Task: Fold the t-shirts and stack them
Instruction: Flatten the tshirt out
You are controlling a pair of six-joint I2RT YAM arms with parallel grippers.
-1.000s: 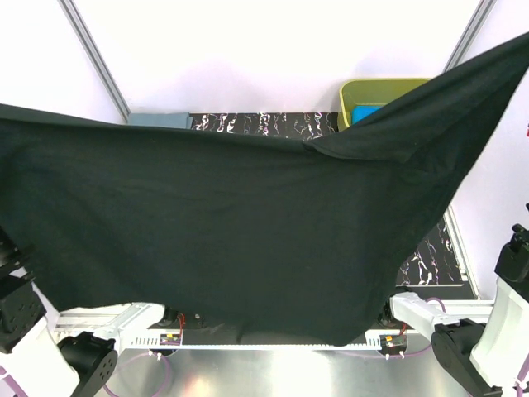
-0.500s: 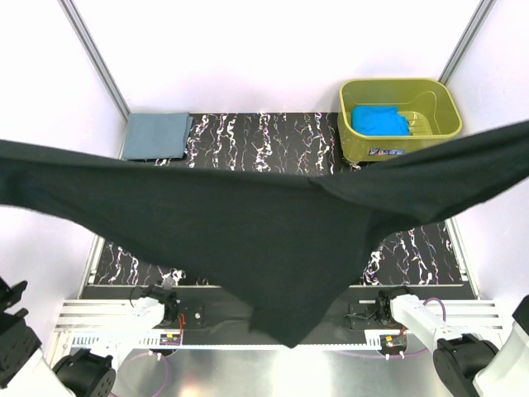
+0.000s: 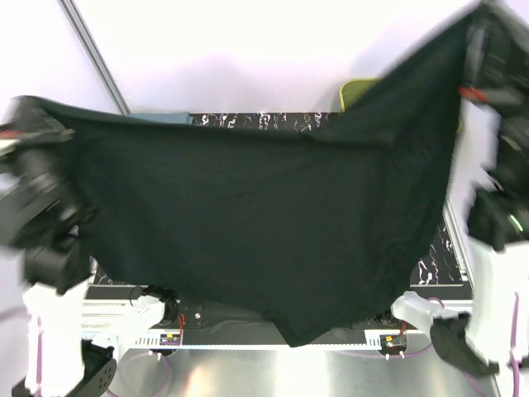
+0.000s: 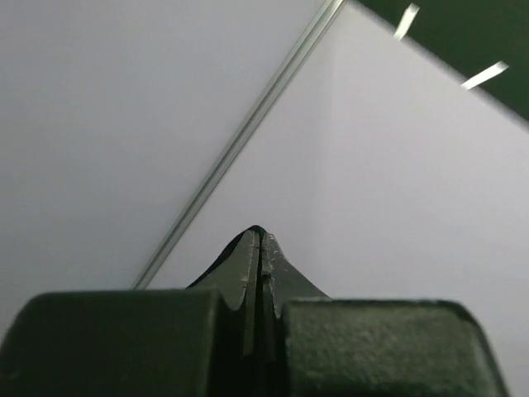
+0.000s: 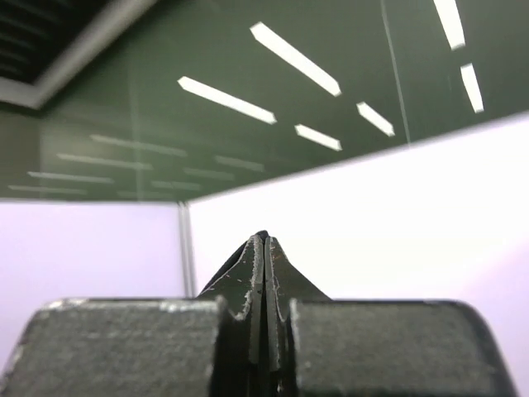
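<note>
Tension holds the black t-shirt (image 3: 264,223) spread in the air above the bench (image 3: 248,121); left fingers (image 4: 242,277) and right fingers (image 5: 250,277) are each clamped shut on an upper end, the right higher.

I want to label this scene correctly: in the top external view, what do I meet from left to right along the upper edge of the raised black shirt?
In order: left gripper → grey-blue t-shirt → olive-green tub → right gripper. The black t-shirt spans them all, so it has no place.
</note>
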